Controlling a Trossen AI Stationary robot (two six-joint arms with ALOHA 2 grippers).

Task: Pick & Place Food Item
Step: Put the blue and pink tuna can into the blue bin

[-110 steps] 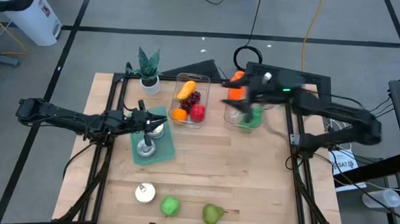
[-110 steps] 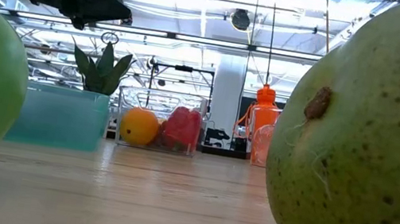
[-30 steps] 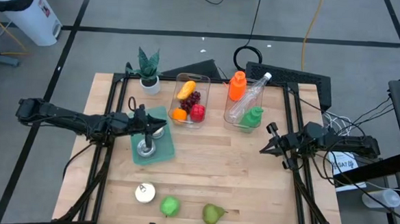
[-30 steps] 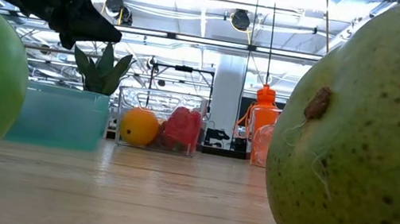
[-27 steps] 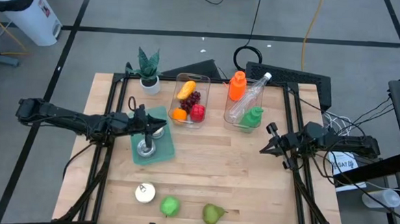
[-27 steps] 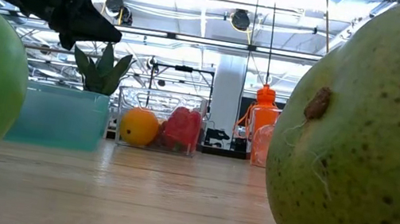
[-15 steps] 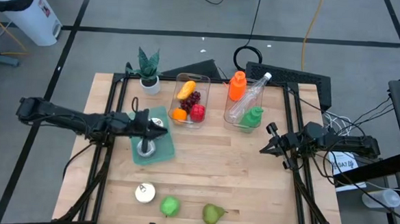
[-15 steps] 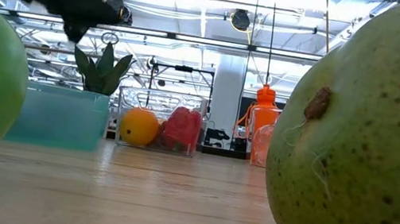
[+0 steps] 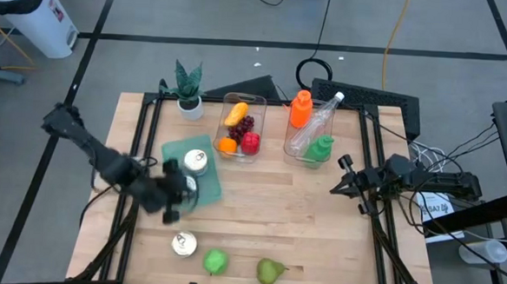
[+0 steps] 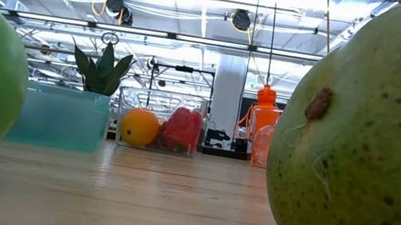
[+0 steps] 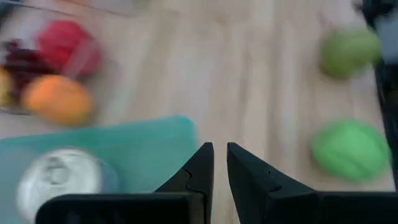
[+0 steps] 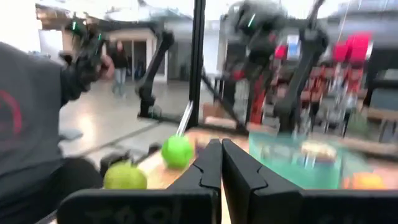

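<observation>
Cans [image 9: 196, 161] sit on the teal tray [image 9: 210, 146] — a third [image 9: 184, 244] lies near the front edge beside an apple [image 9: 216, 261] and pear [image 9: 269, 270]. Left gripper [image 9: 170, 209], nearly shut and empty, hovers at the tray's front edge; right gripper [image 9: 342, 177], clenched, waits by the bottle bin [image 9: 310, 145] — no readable writing.

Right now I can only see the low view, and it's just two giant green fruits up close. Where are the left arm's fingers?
Observer: The left gripper hangs by the front edge of the teal tray, fingers nearly shut and empty.
Operator: Is something on that tray?
Observer: Yes, a silver can stands on it.
Operator: What about the other arm?
Observer: The right gripper waits at the table's right side, fingers shut, holding nothing.
</observation>
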